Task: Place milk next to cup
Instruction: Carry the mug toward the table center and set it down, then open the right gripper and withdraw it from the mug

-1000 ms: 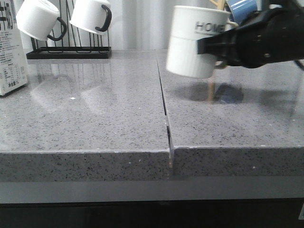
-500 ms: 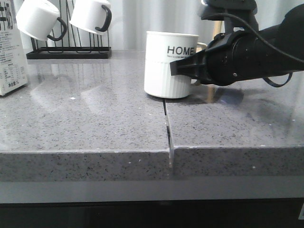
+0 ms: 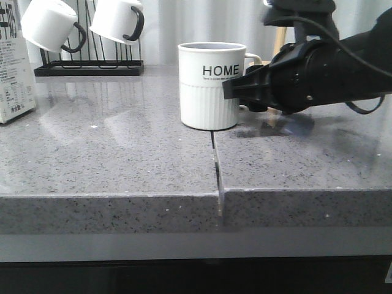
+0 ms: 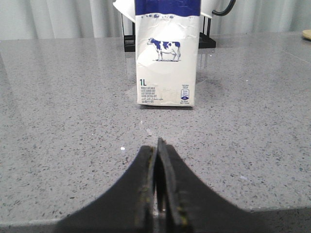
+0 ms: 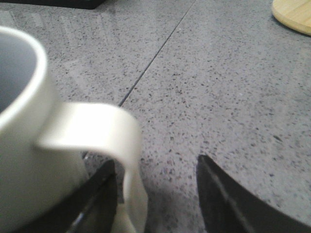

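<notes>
Read "HOME" in black capitals on the cup (image 3: 211,85), above its ribbing, with a line of finer print beneath, too small to make out. Read "1L" on the milk (image 4: 167,58) under the cow picture, followed by small blue print and a badge, both illegible.

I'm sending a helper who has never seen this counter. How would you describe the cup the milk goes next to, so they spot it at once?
Find the seam that splits the grey stone counter; the cup stands upright partway along it, beside the black right gripper. Unlike the two smaller black-handled mugs hanging on the rack behind, it is large, ribbed below and reads "HOME".
</notes>
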You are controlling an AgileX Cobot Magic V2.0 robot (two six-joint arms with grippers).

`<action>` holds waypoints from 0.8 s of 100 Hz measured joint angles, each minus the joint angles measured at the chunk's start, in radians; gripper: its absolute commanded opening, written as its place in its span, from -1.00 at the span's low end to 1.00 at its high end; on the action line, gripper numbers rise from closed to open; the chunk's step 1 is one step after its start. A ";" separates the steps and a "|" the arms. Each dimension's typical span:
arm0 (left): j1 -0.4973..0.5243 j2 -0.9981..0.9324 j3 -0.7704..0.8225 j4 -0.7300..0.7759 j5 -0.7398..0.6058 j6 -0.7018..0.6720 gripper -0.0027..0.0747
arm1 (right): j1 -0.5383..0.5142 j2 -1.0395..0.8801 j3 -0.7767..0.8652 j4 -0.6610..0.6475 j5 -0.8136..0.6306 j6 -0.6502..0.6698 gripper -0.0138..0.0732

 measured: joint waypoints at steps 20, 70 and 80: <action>0.000 0.000 0.000 0.000 0.000 0.000 -0.99 | 0.000 -0.121 0.087 -0.002 0.000 0.000 0.23; 0.000 0.000 0.000 0.000 0.000 0.000 -0.99 | 0.000 -0.750 0.341 -0.021 0.290 0.000 -0.84; 0.000 0.000 0.000 0.000 0.000 0.000 -0.99 | 0.000 -0.895 0.361 -0.021 0.378 0.000 -0.84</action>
